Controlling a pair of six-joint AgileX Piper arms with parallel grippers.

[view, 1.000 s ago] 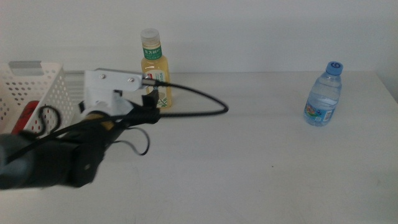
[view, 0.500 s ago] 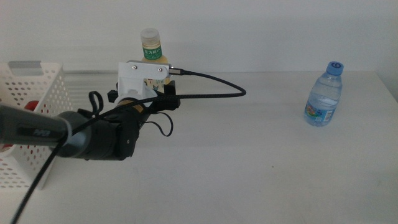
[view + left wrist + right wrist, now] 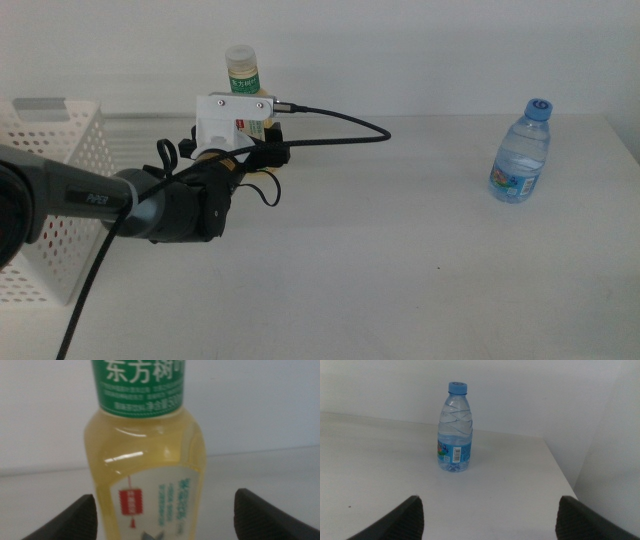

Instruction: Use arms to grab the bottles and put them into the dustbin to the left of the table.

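A plain white wall fills the space behind the table, bare and evenly lit, without a seam or mark. The table is a wide white matte top; its far edge runs straight along the foot of the wall. The right wrist view shows the table's right edge, with a pale surface beyond it that cannot be told apart as wall or floor. Light is soft and diffuse, leaving only faint shadows.
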